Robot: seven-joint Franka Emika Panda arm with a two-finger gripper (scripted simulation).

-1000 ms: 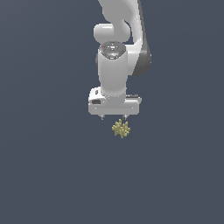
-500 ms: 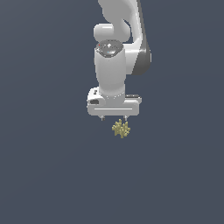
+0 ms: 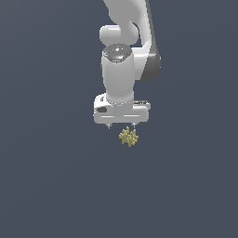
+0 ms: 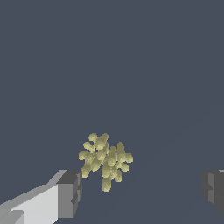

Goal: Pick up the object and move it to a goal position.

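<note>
Approach step. Claw [image 3: 121, 125] spread wide, holding nothing, poised above the object [image 3: 128, 136] at frame centre on the tabletop [image 3: 51, 186]. Object lies nearer one finger [image 4: 69, 192]. Next: centre over it, descend, close.

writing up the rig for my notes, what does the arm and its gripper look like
The arm is glossy white with rounded, tube-like links, a dark grey joint section at the side and a grey cap with a small red mark on top. The gripper has a wide, white, boxy body; in the wrist view its fingers are blocky, with dark grey pads. No cables or lettering show.
</note>
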